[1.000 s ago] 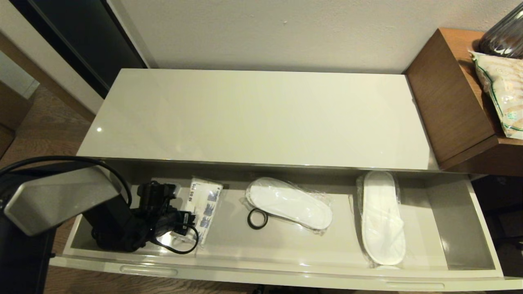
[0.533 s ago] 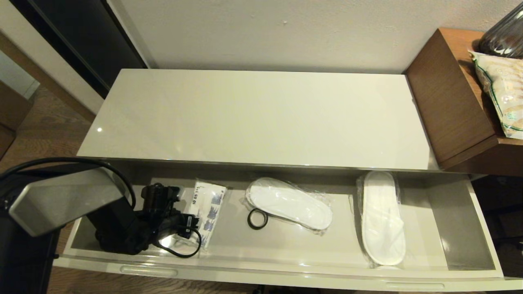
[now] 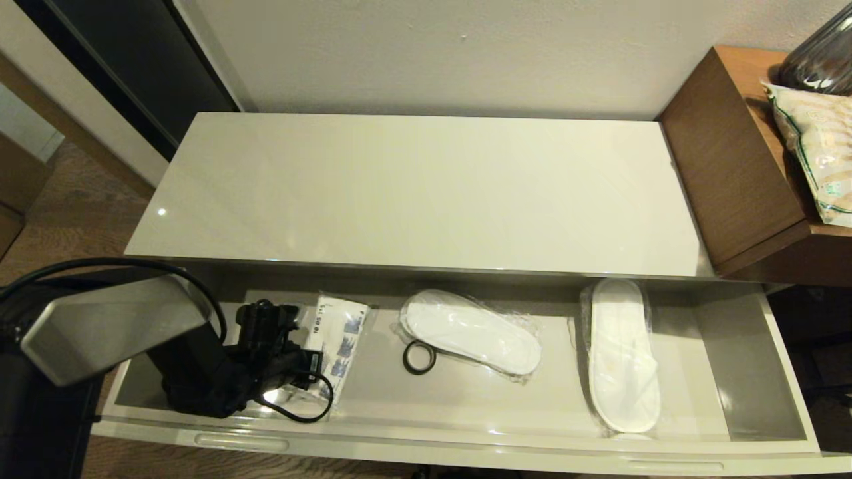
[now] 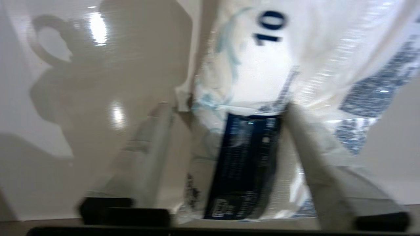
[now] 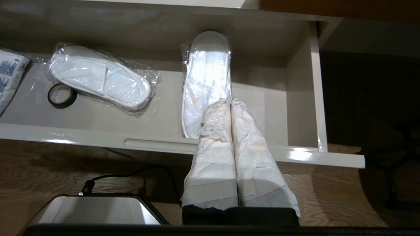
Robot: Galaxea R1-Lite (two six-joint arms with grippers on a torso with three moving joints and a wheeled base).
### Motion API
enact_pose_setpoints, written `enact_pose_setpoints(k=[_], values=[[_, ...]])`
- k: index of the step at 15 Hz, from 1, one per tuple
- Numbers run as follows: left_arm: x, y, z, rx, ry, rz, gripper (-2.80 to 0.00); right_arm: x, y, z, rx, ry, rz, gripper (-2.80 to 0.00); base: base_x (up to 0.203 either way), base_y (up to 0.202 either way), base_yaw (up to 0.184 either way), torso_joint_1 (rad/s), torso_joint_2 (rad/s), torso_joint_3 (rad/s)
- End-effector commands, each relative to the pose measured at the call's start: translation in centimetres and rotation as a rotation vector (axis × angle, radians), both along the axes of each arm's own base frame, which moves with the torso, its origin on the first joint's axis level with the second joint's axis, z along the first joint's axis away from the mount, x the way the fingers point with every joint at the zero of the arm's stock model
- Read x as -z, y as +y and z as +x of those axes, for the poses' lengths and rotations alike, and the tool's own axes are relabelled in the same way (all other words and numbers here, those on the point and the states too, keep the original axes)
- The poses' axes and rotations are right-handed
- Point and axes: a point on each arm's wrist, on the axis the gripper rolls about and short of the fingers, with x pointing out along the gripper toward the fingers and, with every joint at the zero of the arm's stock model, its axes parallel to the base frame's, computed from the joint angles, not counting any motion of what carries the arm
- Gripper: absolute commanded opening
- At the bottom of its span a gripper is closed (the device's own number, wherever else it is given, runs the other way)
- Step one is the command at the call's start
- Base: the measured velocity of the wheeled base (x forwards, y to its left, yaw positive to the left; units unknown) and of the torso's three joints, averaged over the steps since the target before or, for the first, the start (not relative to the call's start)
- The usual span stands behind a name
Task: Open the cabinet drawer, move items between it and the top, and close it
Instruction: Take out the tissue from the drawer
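The cabinet drawer (image 3: 466, 449) stands pulled out below the glossy cream top (image 3: 426, 193), which is bare. The white tissue pack (image 3: 341, 329) with blue patches lies tilted at the drawer's left end. My left gripper (image 3: 299, 372) is down inside the drawer at the pack's near end, open. In the left wrist view the pack (image 4: 262, 75) fills the space between the spread fingers (image 4: 154, 157); one finger lies over the pack, the other stands just outside its edge. My right gripper (image 5: 230, 101) is shut and empty, hanging before the drawer's right front.
Two plastic-wrapped white slippers (image 3: 472, 330) (image 3: 622, 356) and a black tape ring (image 3: 419, 357) lie in the drawer. A taller brown wooden unit (image 3: 732, 153) with bags stands at the right. Slim handles (image 3: 241, 441) sit on the front panel.
My left gripper has barely moved but has begun to close over the tissue pack, and the pack lies much as before under it. The right arm has not moved.
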Motion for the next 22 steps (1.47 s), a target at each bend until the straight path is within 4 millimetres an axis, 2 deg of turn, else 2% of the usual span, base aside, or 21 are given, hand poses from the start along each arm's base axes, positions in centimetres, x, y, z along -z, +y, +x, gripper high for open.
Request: enact_pose_setpoints(k=[1, 15, 19, 22], values=[[0.2, 0.1, 0.0, -0.007, -0.003, 0.004, -2.80, 0.0, 0.0, 0.0, -0.001, -0.002, -0.001, -2.80, 0.000, 0.000, 0.000, 0.000, 0.00, 0.000], [-0.1, 0.2, -0.5, -0.015, -0.001, 0.009, -2.80, 0.0, 0.0, 0.0, -0.001, -0.002, -0.001, -2.80, 0.000, 0.000, 0.000, 0.000, 0.00, 0.000], [-0.7, 0.4, -1.0, -0.020, -0.025, 0.014, -2.80, 0.0, 0.0, 0.0, -0.001, -0.002, -0.001, -2.80, 0.000, 0.000, 0.000, 0.000, 0.00, 0.000], [-2.0, 0.6, -1.9, -0.023, -0.034, 0.012, -2.80, 0.0, 0.0, 0.0, -0.001, -0.002, -0.001, -2.80, 0.000, 0.000, 0.000, 0.000, 0.00, 0.000]])
